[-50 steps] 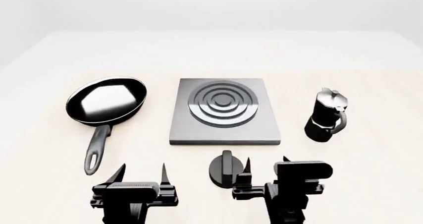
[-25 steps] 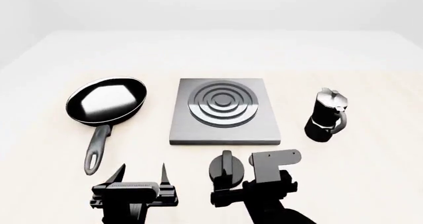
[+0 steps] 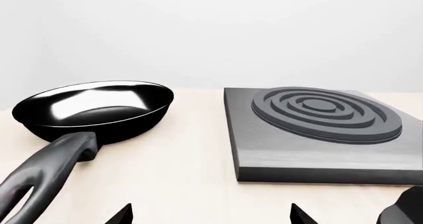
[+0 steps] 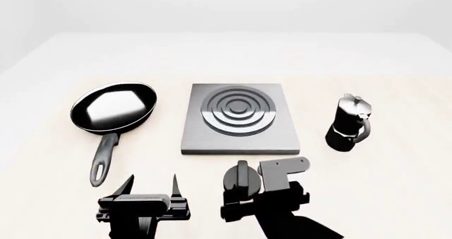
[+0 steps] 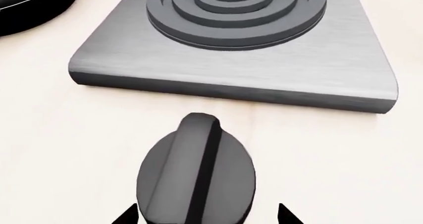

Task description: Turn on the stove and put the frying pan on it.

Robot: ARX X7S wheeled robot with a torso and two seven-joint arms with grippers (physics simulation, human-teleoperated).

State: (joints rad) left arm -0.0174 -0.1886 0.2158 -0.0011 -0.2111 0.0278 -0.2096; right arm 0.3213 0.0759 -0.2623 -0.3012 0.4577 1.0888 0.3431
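Note:
The stove, a grey plate with dark burner rings, lies mid-table. Its round black knob stands in front of it and shows in the lower middle of the right wrist view, ridge upright. The black frying pan sits left of the stove, its handle pointing toward me. My right gripper is open, its tips on either side of the knob and clear of it. My left gripper is open and empty, just right of the handle's end. In the left wrist view the pan and the stove lie ahead.
A black moka pot stands right of the stove. The pale table stretches far behind the objects. The right arm's wrist block sits just right of the knob.
My right arm has moved left and rolled its wrist, bringing its open gripper around the knob. The left arm, pan and stove have not moved.

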